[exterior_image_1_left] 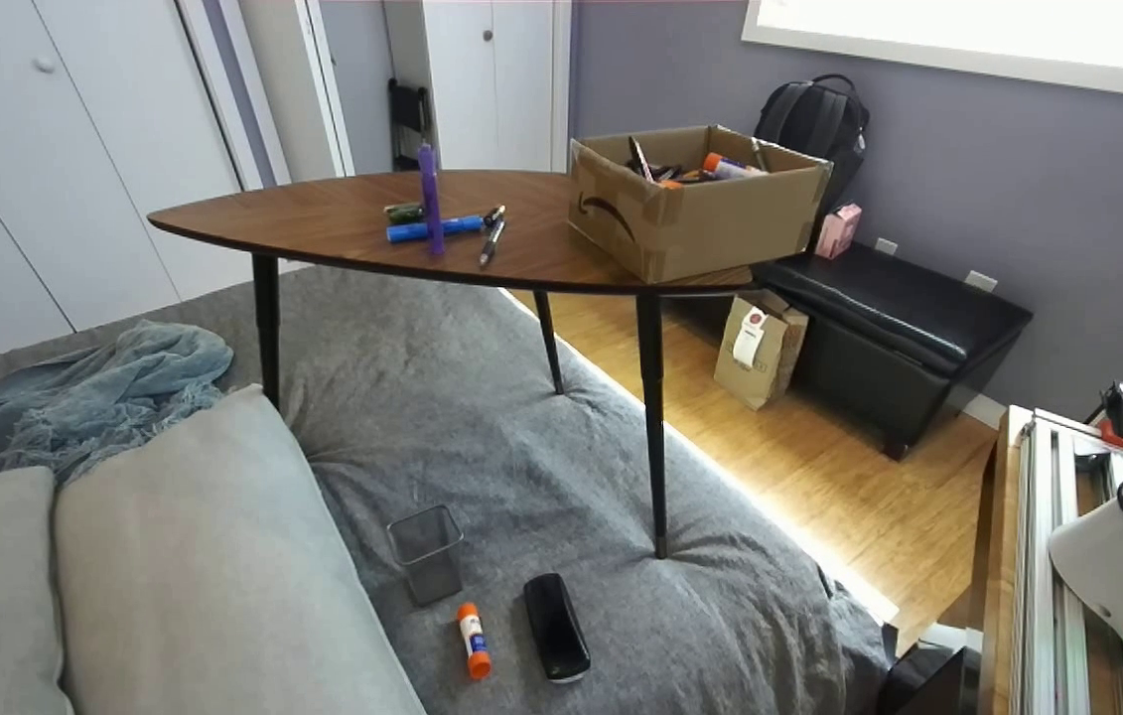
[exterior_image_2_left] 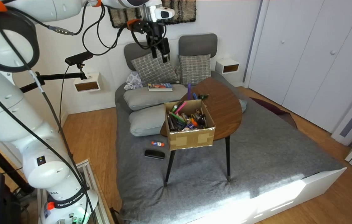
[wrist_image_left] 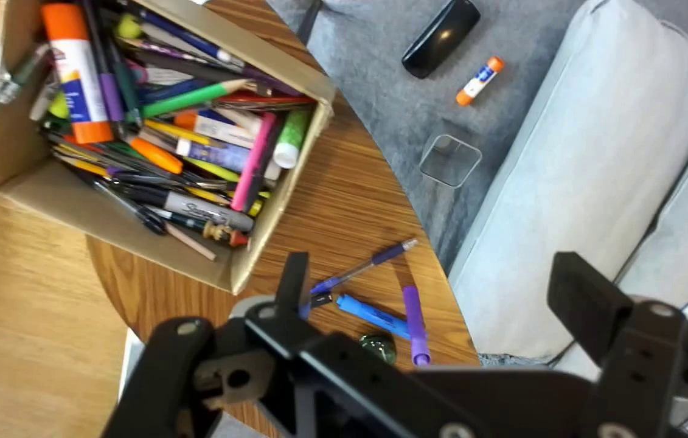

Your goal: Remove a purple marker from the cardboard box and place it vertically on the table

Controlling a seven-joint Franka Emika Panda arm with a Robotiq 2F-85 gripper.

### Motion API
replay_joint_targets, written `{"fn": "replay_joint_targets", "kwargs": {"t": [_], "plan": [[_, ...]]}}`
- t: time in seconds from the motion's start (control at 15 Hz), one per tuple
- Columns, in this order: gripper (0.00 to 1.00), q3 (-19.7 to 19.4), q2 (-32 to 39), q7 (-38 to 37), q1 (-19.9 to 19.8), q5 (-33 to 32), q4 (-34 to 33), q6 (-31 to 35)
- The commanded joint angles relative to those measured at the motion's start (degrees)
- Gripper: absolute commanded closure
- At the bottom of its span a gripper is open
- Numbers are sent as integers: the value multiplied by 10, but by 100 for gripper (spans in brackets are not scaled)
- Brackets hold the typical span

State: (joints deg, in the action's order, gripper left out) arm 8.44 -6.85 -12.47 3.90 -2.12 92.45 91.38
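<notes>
The purple marker (exterior_image_1_left: 430, 199) stands upright on the brown wooden table (exterior_image_1_left: 303, 214), beside a blue marker (exterior_image_1_left: 435, 228). It also stands upright in an exterior view (exterior_image_2_left: 189, 91) and shows from above in the wrist view (wrist_image_left: 415, 325). The cardboard box (exterior_image_1_left: 740, 228) sits at the table's end, filled with pens and markers; it also shows in an exterior view (exterior_image_2_left: 191, 140) and the wrist view (wrist_image_left: 76, 204). My gripper (exterior_image_2_left: 160, 58) is high above the table, apart from the marker. In the wrist view its fingers (wrist_image_left: 429, 267) are wide open with nothing between them.
A pen (wrist_image_left: 365, 266) and a dark green object (wrist_image_left: 378, 347) lie near the marker. Below the table, on the grey bed, are a glue stick (exterior_image_1_left: 474, 641), a black case (exterior_image_1_left: 556, 628), a small mesh container (exterior_image_1_left: 427, 556) and pillows (exterior_image_1_left: 223, 556).
</notes>
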Motion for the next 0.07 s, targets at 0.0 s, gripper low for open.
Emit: {"fn": "replay_joint_targets", "kwargs": {"t": [0.0], "plan": [[0,-7,1,7,5,-1,-4,-5]]}}
